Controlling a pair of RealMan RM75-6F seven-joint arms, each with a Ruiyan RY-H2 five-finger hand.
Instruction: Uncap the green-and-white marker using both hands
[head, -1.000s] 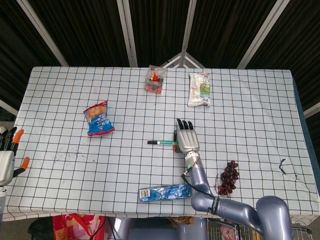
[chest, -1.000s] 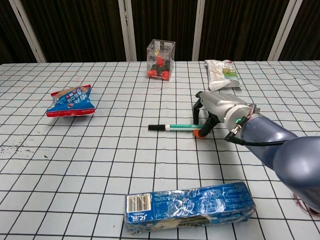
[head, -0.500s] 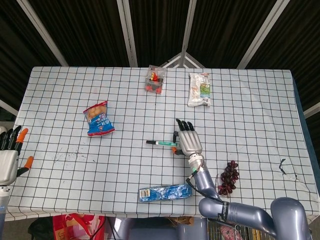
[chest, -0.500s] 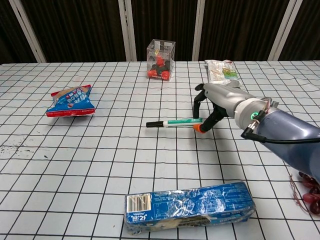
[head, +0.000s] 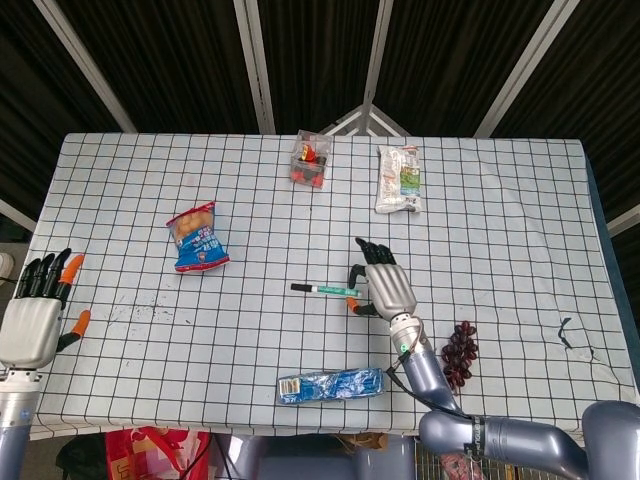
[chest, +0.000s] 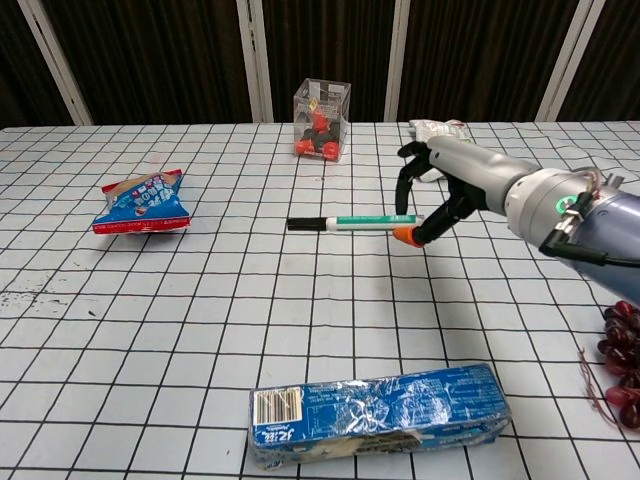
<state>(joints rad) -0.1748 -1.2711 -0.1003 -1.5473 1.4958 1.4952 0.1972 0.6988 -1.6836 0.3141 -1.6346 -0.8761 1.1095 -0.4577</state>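
The right hand (chest: 455, 190) pinches the green-and-white marker (chest: 352, 222) between its thumb and fingertips (chest: 404, 236), at the marker's right end. The marker extends horizontally to the left of this hand, black cap end outermost, and appears lifted clear of the checkered table (chest: 200, 300); the head view shows the same hold (head: 383, 288) on the marker (head: 322, 289).

The left hand (head: 38, 315) is visible in the head view only, far to the left of the marker at the table's edge. Its fingers are spread apart and hold nothing.

Just below the right hand lies a blue packet (chest: 375, 413). To the right of its wrist lies a bunch of dark grapes (head: 459, 352).
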